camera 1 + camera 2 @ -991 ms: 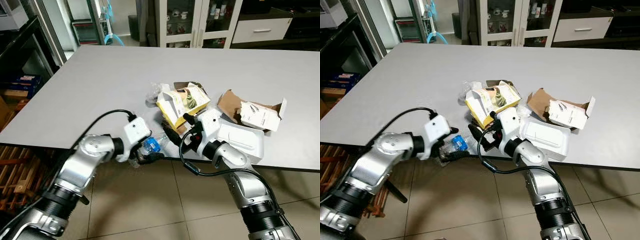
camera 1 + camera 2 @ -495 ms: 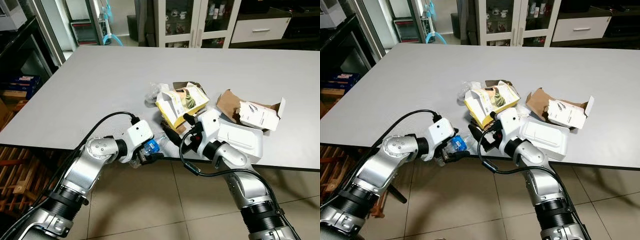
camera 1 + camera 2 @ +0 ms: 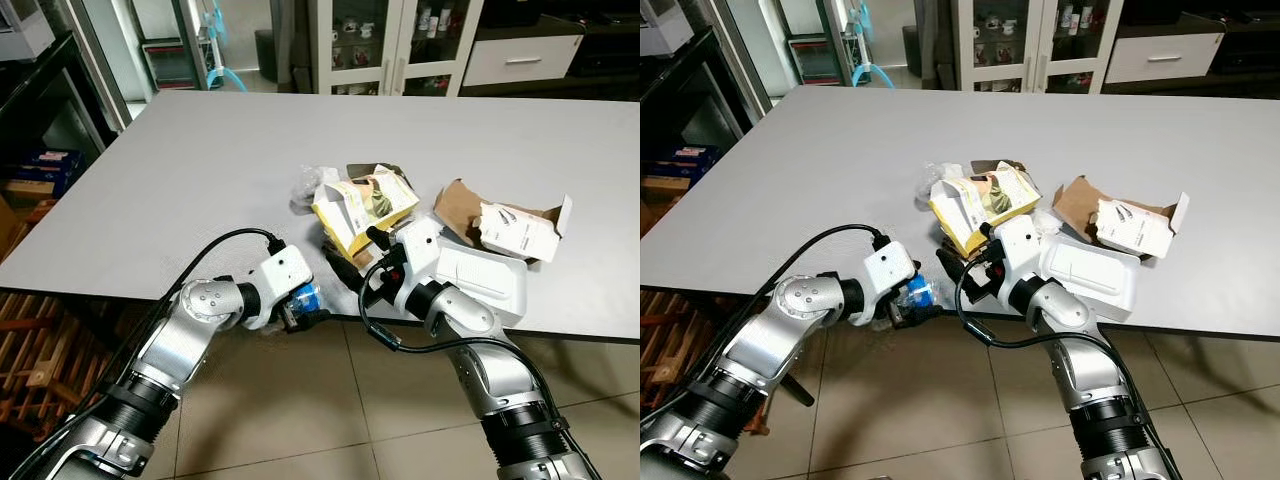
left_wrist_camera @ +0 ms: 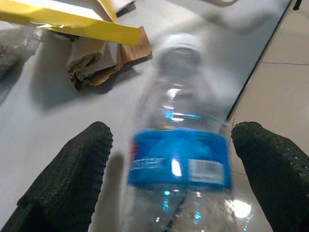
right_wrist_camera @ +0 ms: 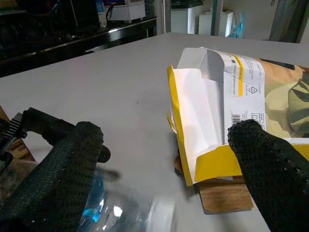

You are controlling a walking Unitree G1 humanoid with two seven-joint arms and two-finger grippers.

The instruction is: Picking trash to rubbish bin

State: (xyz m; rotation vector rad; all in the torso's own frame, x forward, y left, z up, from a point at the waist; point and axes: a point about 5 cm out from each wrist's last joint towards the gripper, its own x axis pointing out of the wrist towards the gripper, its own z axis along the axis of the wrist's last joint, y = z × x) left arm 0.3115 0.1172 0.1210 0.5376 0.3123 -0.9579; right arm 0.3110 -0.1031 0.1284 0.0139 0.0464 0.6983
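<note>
A wide grey worktop (image 3: 200, 160) fills the upper and middle part of the head views, its near edge running across just below the centre of the frame, with tiled floor (image 3: 330, 400) beneath. On the worktop at centre right lies a heap of trash: a white foam tray (image 3: 480, 280) at the near edge, a torn yellow carton (image 3: 362, 208) behind the right hand, and an opened brown-and-white box (image 3: 515, 228) further to the right. The left hand (image 4: 176, 179) sits at the worktop's near edge, lower centre-left of the head views, its two black fingers (image 4: 72, 174) spread wide on either side of a clear plastic bottle (image 4: 179, 145) with a blue label. The bottle lies between the fingers with a gap on each side, so the hand brackets it without closing on it; its cap end points away towards crumpled brown paper (image 4: 104, 60) under the yellow carton. The right hand (image 5: 169, 159) is just right of the bottle, fingers (image 5: 263, 154) held wide apart and holding nothing, the carton just beyond them.
</note>
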